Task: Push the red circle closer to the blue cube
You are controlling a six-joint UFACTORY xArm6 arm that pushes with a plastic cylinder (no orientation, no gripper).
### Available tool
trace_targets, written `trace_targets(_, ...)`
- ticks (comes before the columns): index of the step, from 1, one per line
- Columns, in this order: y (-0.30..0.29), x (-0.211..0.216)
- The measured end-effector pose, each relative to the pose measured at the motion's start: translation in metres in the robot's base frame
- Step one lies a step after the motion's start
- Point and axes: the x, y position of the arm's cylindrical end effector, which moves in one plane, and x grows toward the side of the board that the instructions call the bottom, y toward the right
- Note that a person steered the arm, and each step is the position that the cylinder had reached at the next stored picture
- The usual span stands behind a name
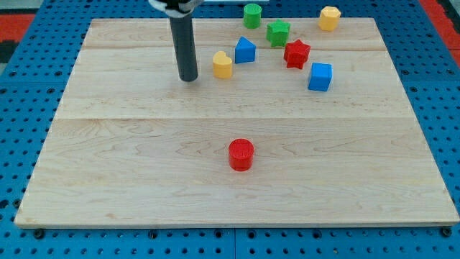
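Note:
The red circle (241, 154) lies on the wooden board (108, 173) below the middle. The blue cube (320, 76) sits toward the view's upper right, well apart from the red circle. My tip (188, 78) rests on the board at the upper left of centre, just left of a yellow heart-shaped block (223, 65). The tip is far above and to the left of the red circle and touches no block.
A blue pointed block (245, 50) sits right of the yellow heart. A red star (296, 53), a green star (278, 32), a green cylinder (252, 15) and a yellow hexagon (329, 18) cluster at the view's top right.

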Motion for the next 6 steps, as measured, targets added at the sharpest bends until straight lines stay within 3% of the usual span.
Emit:
trace_targets(1, 0.000, 0.024)
trace_targets(3, 0.002, 0.023)
trace_targets(4, -0.018, -0.019)
trace_targets(5, -0.057, 0.016)
trace_targets(6, -0.042, 0.117)
